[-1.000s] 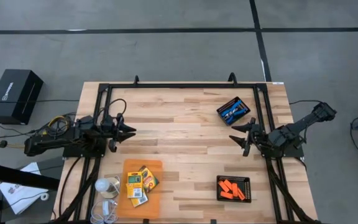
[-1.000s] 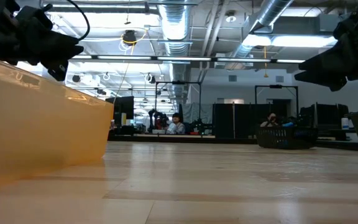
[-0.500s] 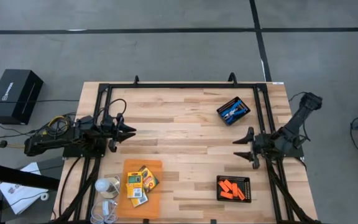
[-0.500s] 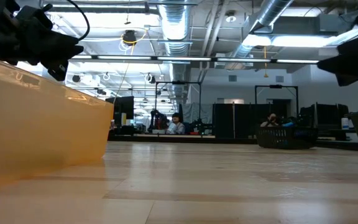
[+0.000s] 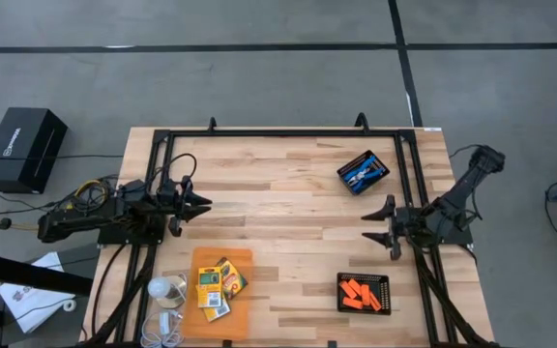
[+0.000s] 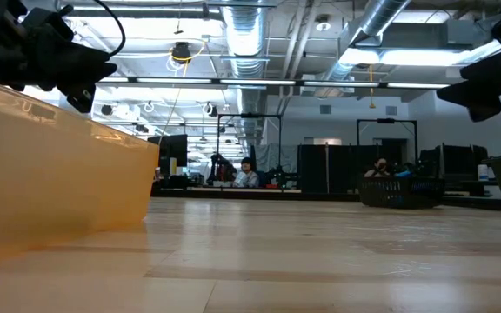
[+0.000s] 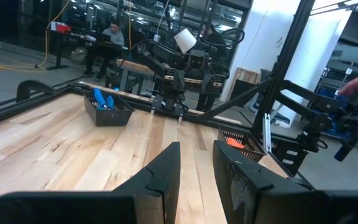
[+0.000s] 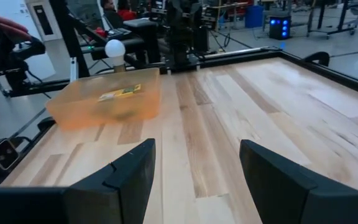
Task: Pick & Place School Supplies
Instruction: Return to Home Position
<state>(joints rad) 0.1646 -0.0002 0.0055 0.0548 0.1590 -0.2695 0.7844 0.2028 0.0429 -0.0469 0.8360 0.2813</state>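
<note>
Yellow-and-green crayon boxes (image 5: 219, 282) lie in a translucent orange bin (image 5: 201, 259) near the table's near-left corner; one box also shows in the right wrist view (image 8: 120, 93). A blue-handled tool (image 5: 361, 174) lies in a black tray at far right. Several orange sticks (image 5: 361, 293) fill another black tray at near right. My left gripper (image 5: 207, 204) hovers at the left side, fingers slightly apart, empty. My right gripper (image 5: 366, 229) hovers at the right side between the two black trays, half open, pointing toward the left edge.
A black frame (image 5: 288, 133) borders the tabletop. A white bulb-like object (image 5: 165, 289) and cables sit beside the orange bin. Bare wood (image 5: 288, 222) stretches between the two grippers. People sit in the room beyond the table (image 6: 247, 171).
My right gripper has moved a little toward the table's near edge and turned until it points straight at the left edge, its arm swinging round behind it. It stays open.
</note>
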